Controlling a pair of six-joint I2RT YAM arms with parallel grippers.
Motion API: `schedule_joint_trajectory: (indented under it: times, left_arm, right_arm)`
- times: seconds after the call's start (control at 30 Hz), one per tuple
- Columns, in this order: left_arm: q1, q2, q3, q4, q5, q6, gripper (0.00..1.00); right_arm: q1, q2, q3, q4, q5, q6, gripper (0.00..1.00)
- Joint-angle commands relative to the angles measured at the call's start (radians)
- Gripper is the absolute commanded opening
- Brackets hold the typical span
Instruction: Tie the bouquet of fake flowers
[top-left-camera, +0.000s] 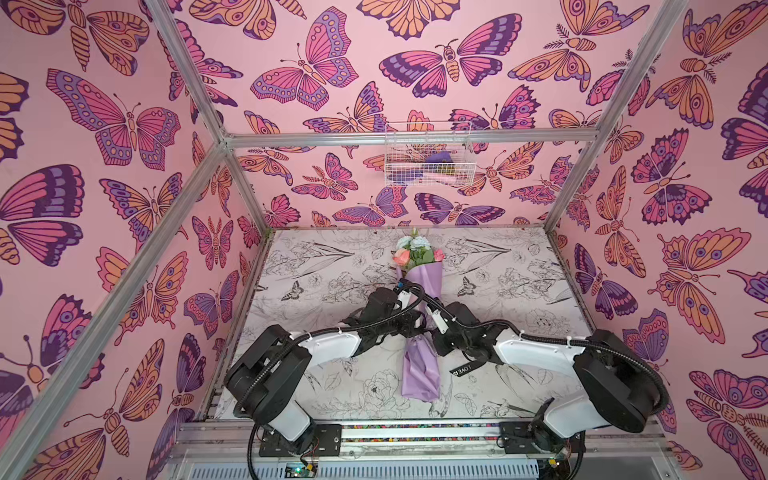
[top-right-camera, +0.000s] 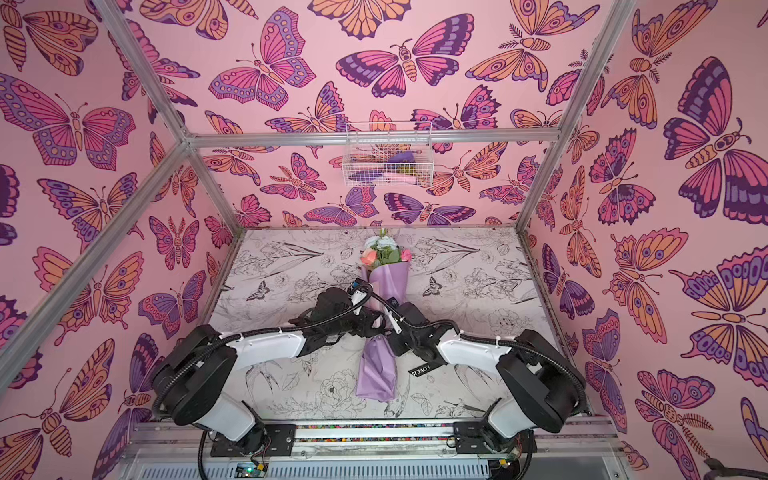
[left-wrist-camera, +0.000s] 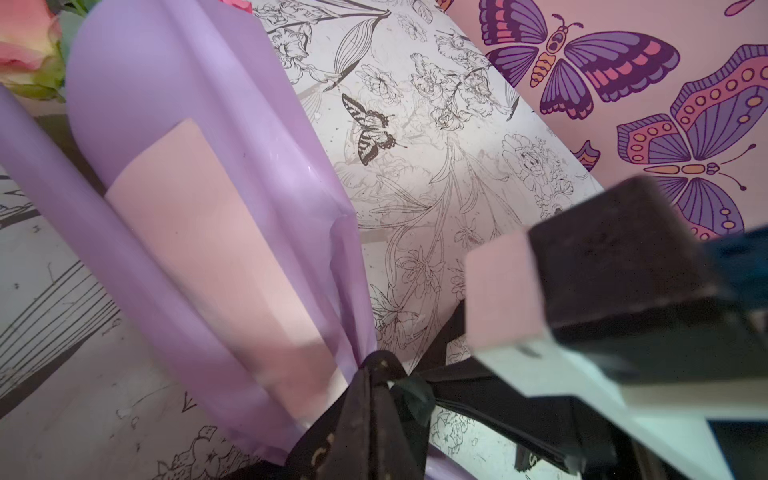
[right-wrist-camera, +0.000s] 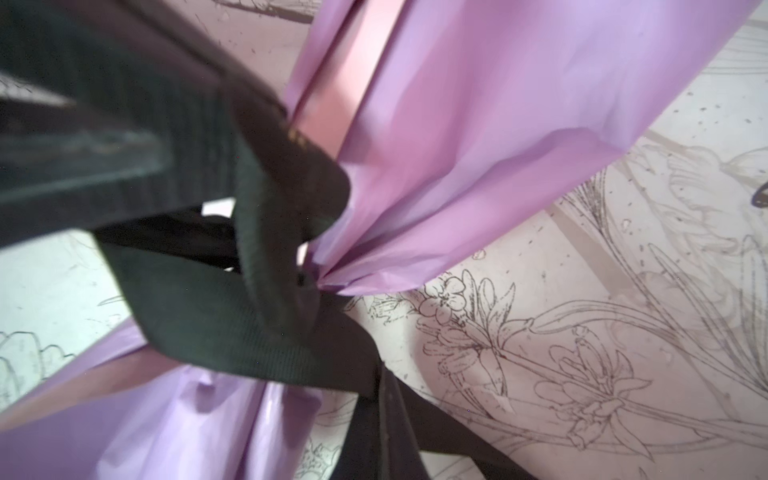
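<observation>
Around the waist of the bouquet (top-left-camera: 422, 365), black ribbon (right-wrist-camera: 232, 324) loops.

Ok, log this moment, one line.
bouquet: on table | ribbon: looped round bouquet | left gripper: shut on ribbon | right gripper: shut on ribbon

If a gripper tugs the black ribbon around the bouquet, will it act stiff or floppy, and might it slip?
Probably floppy: the black ribbon folds and loops over itself where it cinches the bouquet of fake flowers. Its ribbed weave suggests some grip, but the lilac wrapping paper looks glossy, so the loop might slide.
</observation>
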Motion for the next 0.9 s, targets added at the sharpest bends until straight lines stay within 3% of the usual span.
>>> schedule_joint_trajectory:
  times: [0.0,0.33,0.53,0.87]
  left_arm:
    - [0.006,-0.039,-0.027,0.054,-0.005,-0.013,0.00]
    - [0.006,-0.062,-0.068,0.126,-0.004,-0.053,0.00]
    - [0.006,-0.059,-0.102,0.196,-0.015,-0.092,0.00]
    - [0.001,-0.055,-0.126,0.247,-0.025,-0.115,0.00]
  right_arm:
    - [0.006,-0.074,0.032,-0.049,0.005,0.033,0.00]
    - [0.006,-0.177,0.032,-0.075,-0.128,0.205,0.00]
    - [0.005,-0.137,0.040,0.014,-0.205,0.336,0.00]
    - [0.006,-0.025,0.097,0.068,-0.243,0.435,0.00]
